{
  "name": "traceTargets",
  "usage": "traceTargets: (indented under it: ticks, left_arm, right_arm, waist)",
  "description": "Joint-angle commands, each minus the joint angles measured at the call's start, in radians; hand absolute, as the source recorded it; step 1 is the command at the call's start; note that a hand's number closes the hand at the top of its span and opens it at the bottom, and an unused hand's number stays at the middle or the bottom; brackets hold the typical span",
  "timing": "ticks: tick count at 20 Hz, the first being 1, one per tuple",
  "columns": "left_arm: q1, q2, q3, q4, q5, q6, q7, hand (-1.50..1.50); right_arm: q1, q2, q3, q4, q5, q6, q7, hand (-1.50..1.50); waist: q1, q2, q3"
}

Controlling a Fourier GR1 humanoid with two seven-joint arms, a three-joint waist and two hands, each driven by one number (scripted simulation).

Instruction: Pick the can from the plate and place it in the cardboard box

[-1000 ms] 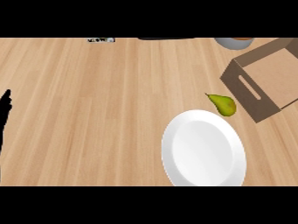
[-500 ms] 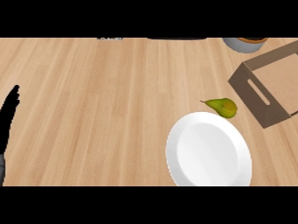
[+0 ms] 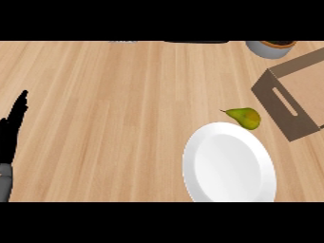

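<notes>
I cannot tell where the can is. The white plate [image 3: 227, 166] sits lower right, its bottom cut off. Close by at the lower left edge rests the left hand [image 3: 6, 135], fingers straight, holding nothing. A pear [image 3: 245, 117] lies between the plate and the cardboard box [image 3: 311, 90], which is cut off on the right.

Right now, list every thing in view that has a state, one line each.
Plate: flat on the counter, nothing on it.
Pear: lying on its side by the plate's far rim.
Cardboard box: open at the top, nothing showing inside, cut off at the right edge.
Grey bowl: upright, cut off at the top edge.
Left robot hand: open, fingers straight, resting at the left edge.
</notes>
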Motion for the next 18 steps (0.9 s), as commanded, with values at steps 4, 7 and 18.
traceTargets:
  ticks: [4,7,18]
  left_arm:
    - [0.017,-0.002,-0.002,-0.052,0.014,-0.025,0.012,0.0]
    - [-0.049,-0.007,0.004,0.079,-0.016,0.007,-0.051,0.0]
    - [-0.055,0.006,-0.001,0.023,-0.002,-0.032,-0.01,0.0]
  right_arm:
    - [-0.255,0.08,0.047,0.195,0.043,-0.004,0.138,1.5]
    - [-0.295,0.114,0.055,0.291,0.063,-0.032,0.084,1.5]
    - [-0.406,0.17,0.079,0.471,0.154,-0.224,0.188,1.5]
  waist:
    - [0.024,0.004,0.001]
    - [0.013,0.01,0.001]
    - [0.056,0.028,0.004]
